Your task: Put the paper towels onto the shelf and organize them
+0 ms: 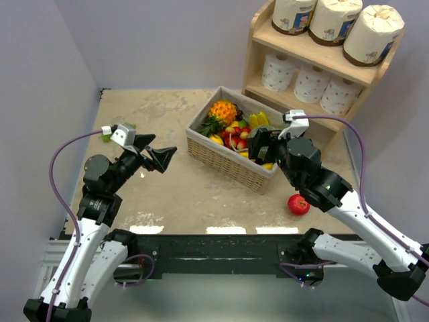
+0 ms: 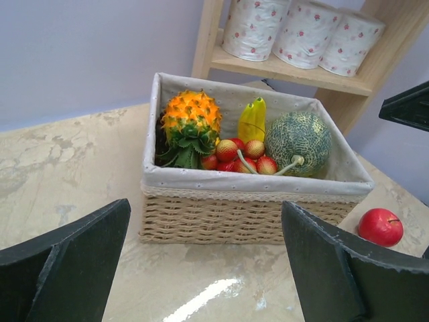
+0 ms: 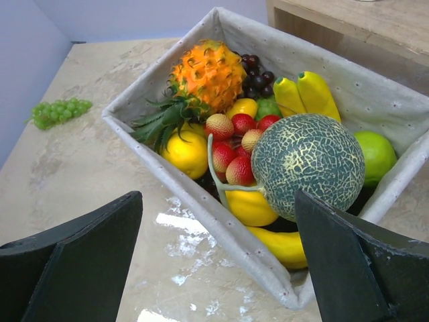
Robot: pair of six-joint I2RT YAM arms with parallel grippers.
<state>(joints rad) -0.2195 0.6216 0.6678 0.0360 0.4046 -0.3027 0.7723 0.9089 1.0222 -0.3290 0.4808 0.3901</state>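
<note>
Item: paper towels, six rolls, all on the shelf (image 1: pixel 254 50), which stands at the far right corner of the table (image 1: pixel 181 194)
- Upper tier: three wrapped rolls (image 1: pixel 335 20) in a row, cream with brown and blue bands
- Lower tier: three bare rolls (image 1: pixel 312 82) in a row, white with pink dots, standing on end with the long axis vertical; in the left wrist view each seems to touch its neighbour
- None on the table, none in either tool

Left tool (image 1: pixel 155 151): fingers spread wide, nothing between them; it hovers over the left of the table, pointing right toward the basket (image 1: pixel 228 164), with the shelf well apart beyond it

Right tool (image 1: pixel 260 146): fingers spread wide, nothing held; it hovers over the near right end of the basket, with the shelf just beyond, up and to its right

Deciding relation: the shelf lies ahead and to the right of both tools, and the right arm is plainly the nearer; any straightening of a roll would fall to it, reaching past the basket rim

Judgement: sorted by kind, one kind per tier; placing looks done, with little or nothing left to tidy

Other stock: fruit in the basket, an apple (image 1: pixel 299 204) beside the right arm, grapes (image 1: pixel 127 126) by the left wall
</note>
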